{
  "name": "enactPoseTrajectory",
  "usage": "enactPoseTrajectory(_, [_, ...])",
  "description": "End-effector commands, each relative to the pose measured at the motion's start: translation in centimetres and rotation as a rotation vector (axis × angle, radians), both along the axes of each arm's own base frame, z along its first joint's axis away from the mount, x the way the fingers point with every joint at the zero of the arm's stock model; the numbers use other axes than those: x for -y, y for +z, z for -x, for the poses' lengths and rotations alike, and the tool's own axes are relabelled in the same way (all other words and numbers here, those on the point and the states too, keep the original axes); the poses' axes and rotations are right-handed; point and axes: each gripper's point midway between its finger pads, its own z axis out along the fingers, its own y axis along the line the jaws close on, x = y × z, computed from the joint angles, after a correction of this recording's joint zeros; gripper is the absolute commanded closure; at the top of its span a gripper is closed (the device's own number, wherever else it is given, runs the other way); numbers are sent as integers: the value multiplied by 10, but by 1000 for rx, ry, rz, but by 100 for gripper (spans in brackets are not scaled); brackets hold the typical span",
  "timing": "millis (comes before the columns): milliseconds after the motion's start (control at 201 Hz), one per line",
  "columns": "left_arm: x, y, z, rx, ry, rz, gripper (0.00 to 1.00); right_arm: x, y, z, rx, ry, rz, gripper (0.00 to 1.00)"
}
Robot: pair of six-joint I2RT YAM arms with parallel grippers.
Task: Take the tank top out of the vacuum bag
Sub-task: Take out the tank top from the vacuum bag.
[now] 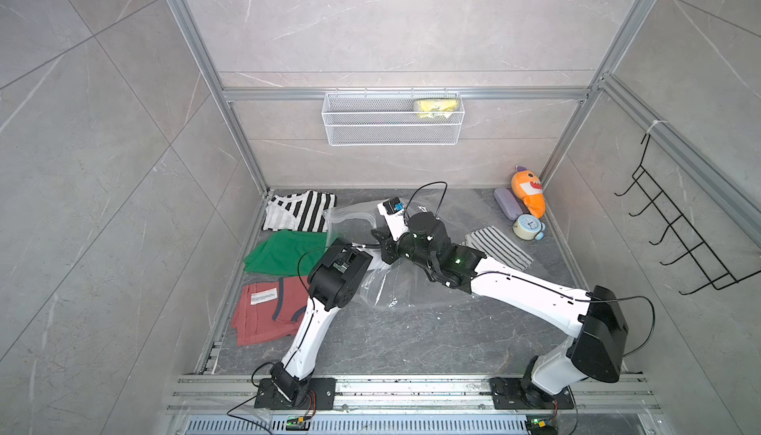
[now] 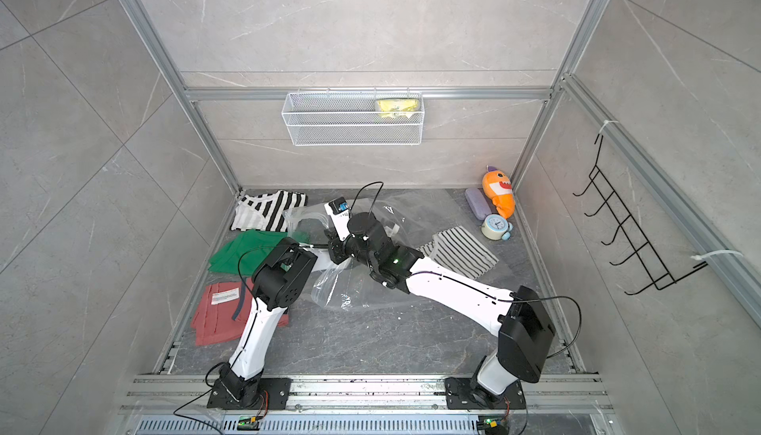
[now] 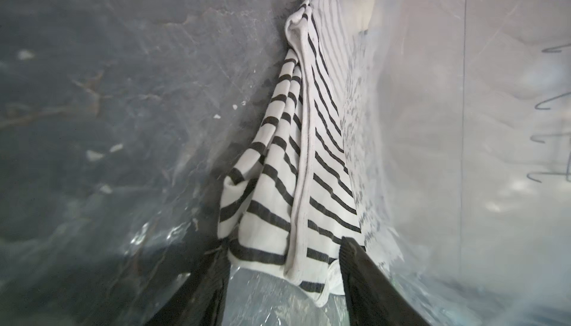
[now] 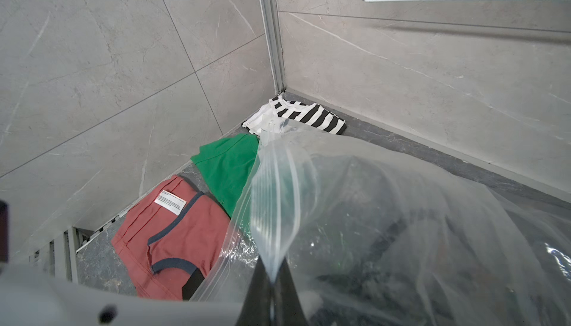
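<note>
Clear crinkly plastic spreads over the middle of the dark stone counter (image 1: 412, 342): the vacuum bag (image 1: 391, 288) lies there, its mouth turned toward a green garment (image 1: 284, 251) and a red one (image 1: 263, 317) by the left wall. The right end effector (image 4: 272, 273) is clenched on the bag's zip-seal edge and holds that flap up off the counter. The left end effector (image 3: 284, 244) is inside the bag. Its jaws stand apart, released, one on either side of the hem of the tank top (image 3: 296, 154). That top, white with thin black stripes, lies stretched inside the bag toward its right end, with film over one side.
</note>
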Motion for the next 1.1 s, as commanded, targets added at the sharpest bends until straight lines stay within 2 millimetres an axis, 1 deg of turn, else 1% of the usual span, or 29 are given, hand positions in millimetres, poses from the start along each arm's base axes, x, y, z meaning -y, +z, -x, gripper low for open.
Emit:
enactPoseTrajectory(0, [6, -35, 23, -100, -35, -76, 39, -17, 8, 12, 7, 71, -80, 100])
enactPoseTrajectory(119, [11, -42, 26, -116, -47, -91, 39, -16, 8, 13, 8, 70, -81, 100])
enactPoseTrajectory(249, [16, -44, 29, -104, -55, -99, 43, -17, 5, 13, 7, 74, -83, 100])
enactPoseTrajectory(413, [23, -45, 31, -98, -66, -101, 54, -16, 7, 12, 15, 69, -94, 100])
enactPoseTrajectory(543, [25, -48, 29, -99, -67, -109, 72, -15, 3, 10, 11, 54, -80, 100])
enactPoseTrajectory(587, [26, -48, 28, -95, -69, -106, 81, -14, 3, 10, 13, 50, -81, 100])
enactPoseTrajectory(672, [25, -46, 29, -92, -66, -106, 95, -11, 1, 9, 13, 37, -77, 100])
enactPoseTrajectory(747, [21, -41, 27, -70, -55, -110, 99, -4, -2, 6, 14, 0, -64, 100])
enactPoseTrajectory(796, [20, -37, 26, -58, -50, -111, 100, 1, -3, 4, 16, -27, -50, 91])
enactPoseTrajectory(846, [19, -33, 26, -51, -48, -106, 100, 8, -5, 2, 19, -53, -33, 74])
enactPoseTrajectory(861, [19, -32, 26, -49, -49, -104, 100, 9, -6, 2, 22, -58, -27, 66])
enactPoseTrajectory(891, [19, -30, 25, -47, -48, -101, 100, 14, -7, 2, 28, -72, -11, 53])
enactPoseTrajectory(926, [19, -25, 23, -41, -46, -94, 100, 21, -6, 3, 35, -87, 10, 42])
enactPoseTrajectory(961, [18, -22, 22, -38, -44, -90, 100, 30, -6, 2, 44, -114, 30, 35])
enactPoseTrajectory(1020, [16, -16, 20, -32, -36, -80, 100, 50, 1, 4, 76, -170, 42, 23])
enactPoseTrajectory(1050, [15, -13, 19, -31, -35, -74, 100, 61, 4, 6, 96, -196, 52, 19])
enactPoseTrajectory(1090, [15, -9, 18, -32, -36, -69, 100, 76, 14, 8, 126, -233, 56, 14])
